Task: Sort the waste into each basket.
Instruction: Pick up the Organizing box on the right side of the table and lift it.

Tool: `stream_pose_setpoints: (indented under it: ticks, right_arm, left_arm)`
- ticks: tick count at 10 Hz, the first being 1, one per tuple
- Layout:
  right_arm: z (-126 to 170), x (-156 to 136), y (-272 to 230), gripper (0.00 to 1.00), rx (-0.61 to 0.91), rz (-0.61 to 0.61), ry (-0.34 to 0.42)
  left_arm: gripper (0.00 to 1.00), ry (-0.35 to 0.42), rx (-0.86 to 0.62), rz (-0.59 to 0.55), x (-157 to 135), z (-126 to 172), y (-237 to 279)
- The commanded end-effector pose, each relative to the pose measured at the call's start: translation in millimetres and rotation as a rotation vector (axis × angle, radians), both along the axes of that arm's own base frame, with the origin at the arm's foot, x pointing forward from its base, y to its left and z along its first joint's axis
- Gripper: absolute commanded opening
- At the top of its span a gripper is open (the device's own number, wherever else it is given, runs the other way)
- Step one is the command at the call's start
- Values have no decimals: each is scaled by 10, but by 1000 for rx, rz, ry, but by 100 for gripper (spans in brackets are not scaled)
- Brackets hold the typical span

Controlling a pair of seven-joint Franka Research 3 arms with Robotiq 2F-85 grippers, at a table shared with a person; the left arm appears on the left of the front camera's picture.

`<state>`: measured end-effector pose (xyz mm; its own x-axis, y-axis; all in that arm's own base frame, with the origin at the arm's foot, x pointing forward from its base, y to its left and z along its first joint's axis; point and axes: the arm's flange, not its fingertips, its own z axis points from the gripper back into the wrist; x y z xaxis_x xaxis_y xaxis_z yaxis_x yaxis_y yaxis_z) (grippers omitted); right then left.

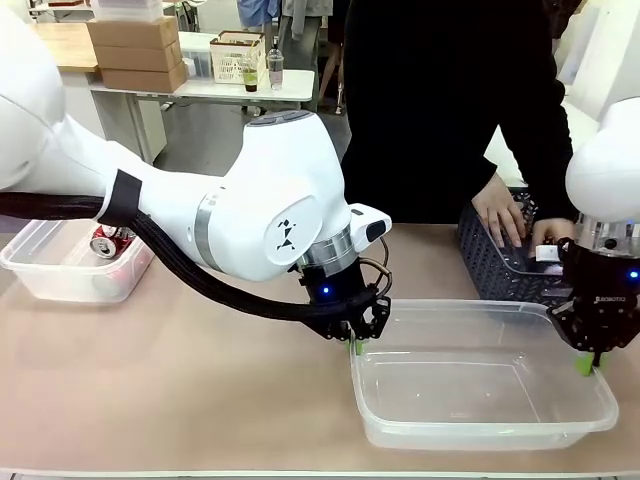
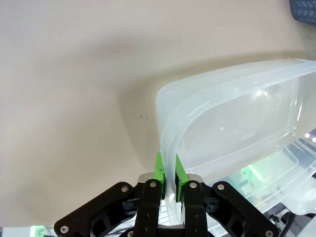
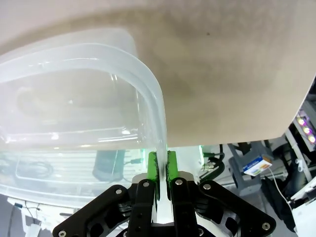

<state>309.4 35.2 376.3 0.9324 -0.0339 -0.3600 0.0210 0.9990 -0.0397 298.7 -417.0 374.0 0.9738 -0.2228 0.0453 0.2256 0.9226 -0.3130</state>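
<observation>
The nearer of the two clear tubs [image 1: 480, 428] lies at the front right of the table [image 1: 200, 400], close to the edge on my side, and I see nothing inside it. I judge it light and springy: thin see-through plastic with a rolled rim, likely to flex or twist if lifted from one end alone, and slick enough to slide out of a weak pinch. The rim is the sensible place to take hold, and that is where both tools are. The left gripper [image 1: 358, 345] has its green pads [image 2: 159, 168] pressed together on the rim at the tub's left end, the thin wall sandwiched between them. The right gripper [image 1: 588, 365] is clamped the same way on the rim at the right end, jaws narrow with only the plastic between. Whether the tub rests on the table or is just clear of it, I cannot tell. Farther out, the other clear tub [image 1: 40, 280] sits at the far left of the table with a red can [image 1: 108, 243] in it. Behind the right gripper stands a dark lattice basket [image 1: 490, 265], where a person's hand [image 1: 500, 215] is reaching in.
</observation>
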Motion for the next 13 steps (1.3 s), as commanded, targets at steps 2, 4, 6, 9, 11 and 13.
stream_pose_setpoints:
  ticks: [2,4,6,9,11,13]
  right_arm:
    - [-116,-416,-107,0,25,-13,-26]
    - [431,-436,-152,0,80,-18,-91]
    - [1089,-355,-33,0,183,55,-78]
    - [1547,114,352,0,311,65,-86]
    - [1614,498,638,0,306,54,-76]
    - [1604,793,1015,0,286,65,-91]
  left_arm:
    - [0,41,75,-15,-8,152,208]
    - [0,70,171,-4,-4,487,512]
    - [0,51,193,26,-61,922,885]
    - [0,-20,211,121,-101,1365,1455]
    - [0,-53,196,199,-102,1440,1808]
    - [0,-67,211,224,131,1496,2146]
